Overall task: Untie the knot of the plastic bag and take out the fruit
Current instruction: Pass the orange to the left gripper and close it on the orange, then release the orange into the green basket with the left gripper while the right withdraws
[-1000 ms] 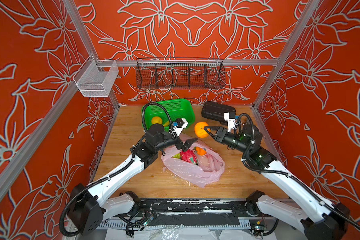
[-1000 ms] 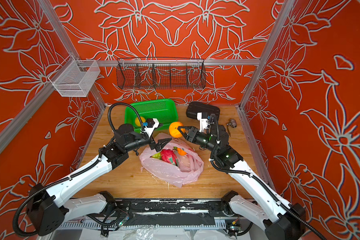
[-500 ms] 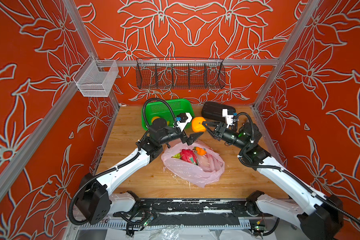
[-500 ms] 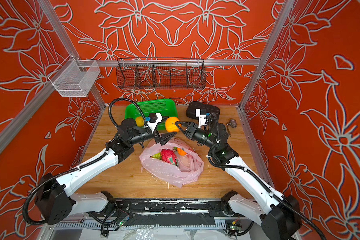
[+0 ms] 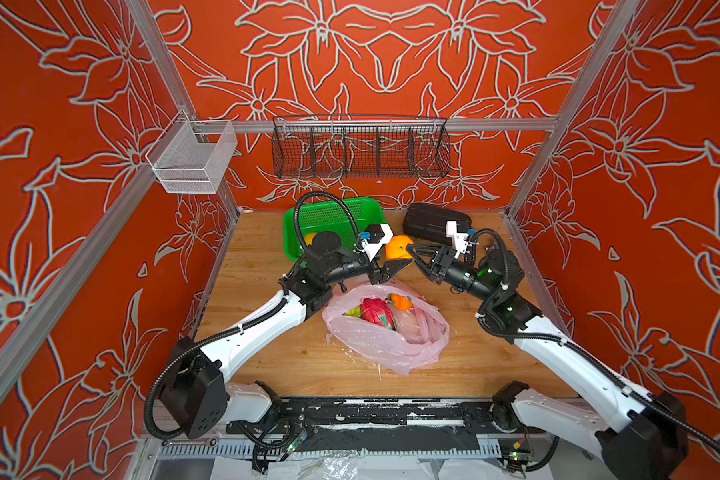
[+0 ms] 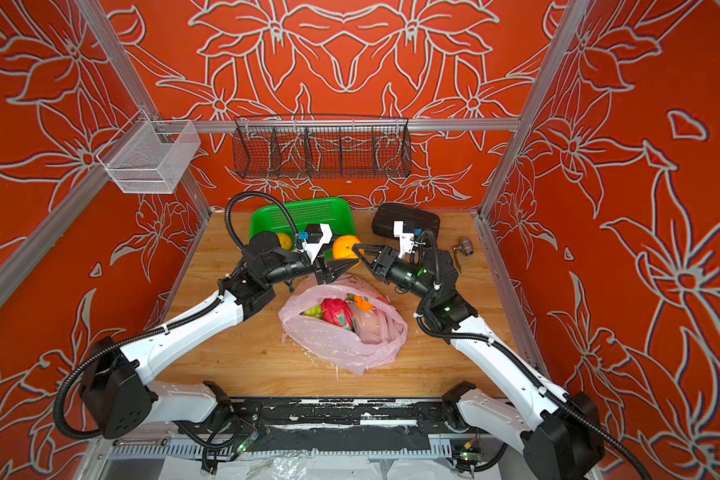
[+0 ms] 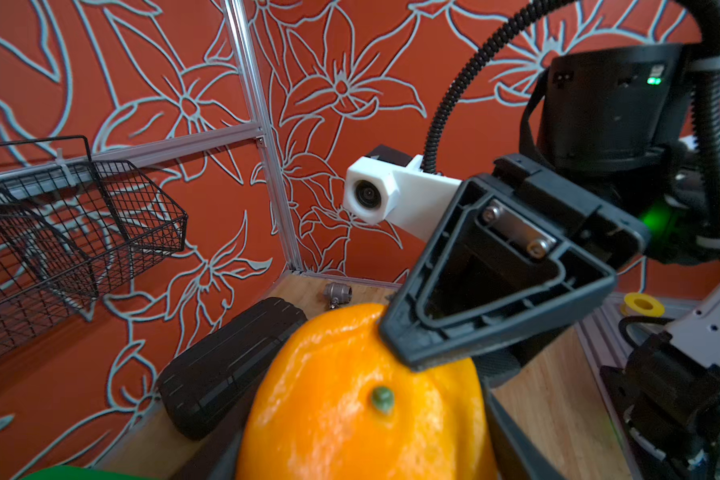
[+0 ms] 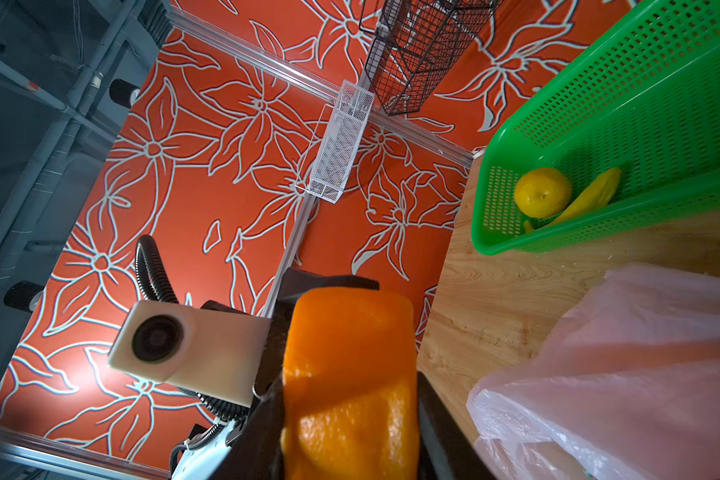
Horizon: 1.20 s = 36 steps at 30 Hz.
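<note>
The right tool is clamped on an orange, held above the counter between the green basket and the black case; the right wrist view shows the fruit squeezed between its two dark fingers; the left tool meets it from the opposite side, jaws part-way apart and flanking the same orange, though I cannot tell whether they press on it; the plastic bag lies on the counter just nearer than both tools, mouth open and crumpled; inside it sit a dragon fruit and a smaller orange fruit; a yellow round fruit and a banana rest in the basket.
</note>
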{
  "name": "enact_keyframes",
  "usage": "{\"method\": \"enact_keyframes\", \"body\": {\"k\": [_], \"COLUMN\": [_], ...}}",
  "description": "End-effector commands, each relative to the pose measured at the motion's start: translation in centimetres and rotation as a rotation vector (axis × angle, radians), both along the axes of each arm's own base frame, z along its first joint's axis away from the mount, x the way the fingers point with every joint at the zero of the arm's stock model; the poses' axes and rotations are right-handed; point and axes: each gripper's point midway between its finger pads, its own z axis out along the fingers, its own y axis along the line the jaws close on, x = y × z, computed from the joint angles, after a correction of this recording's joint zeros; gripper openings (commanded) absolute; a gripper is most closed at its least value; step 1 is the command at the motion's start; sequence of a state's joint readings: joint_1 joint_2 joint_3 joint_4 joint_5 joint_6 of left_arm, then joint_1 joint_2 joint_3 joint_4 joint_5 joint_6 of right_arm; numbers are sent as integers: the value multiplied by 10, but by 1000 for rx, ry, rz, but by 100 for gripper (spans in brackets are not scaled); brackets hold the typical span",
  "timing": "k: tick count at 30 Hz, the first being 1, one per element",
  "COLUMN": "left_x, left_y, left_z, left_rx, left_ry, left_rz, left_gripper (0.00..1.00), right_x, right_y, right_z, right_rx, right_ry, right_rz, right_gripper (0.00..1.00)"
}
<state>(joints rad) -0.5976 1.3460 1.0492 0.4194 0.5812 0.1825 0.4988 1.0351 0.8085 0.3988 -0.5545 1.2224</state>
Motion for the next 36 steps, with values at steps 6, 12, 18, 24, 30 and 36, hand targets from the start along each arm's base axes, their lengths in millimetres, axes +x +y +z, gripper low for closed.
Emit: {"method": "enact_keyframes", "body": {"k": [6,12,18,24,30,36], "left_x": [6,35,84,135,181,219], "left_y": [4,28,80,138,177,192], "left_z": [7,7,-2,-38,-90,-138], "left_rx": [5,38,-17,-60,-94,-45], "left_ry": [29,98,307,546,747,868], "left_rz": [79,288,498,695,811,895], "left_gripper": [51,48,48,48,47,46], "right_x": [-6,-9,-12,-17,-23,-26], "right_y": [-18,-51,-59,-71,-72,-77], "right_z": [19,12,-18,-31,-43,-51], "right_rx": [20,-52,-142,-199,-227,-257], "right_ry": [-50,-93,-44,-43,-15,20], "right_rz": [-88,-265,-299,-341,-326,-334], "right_gripper": [82,89,96,97,97,97]}}
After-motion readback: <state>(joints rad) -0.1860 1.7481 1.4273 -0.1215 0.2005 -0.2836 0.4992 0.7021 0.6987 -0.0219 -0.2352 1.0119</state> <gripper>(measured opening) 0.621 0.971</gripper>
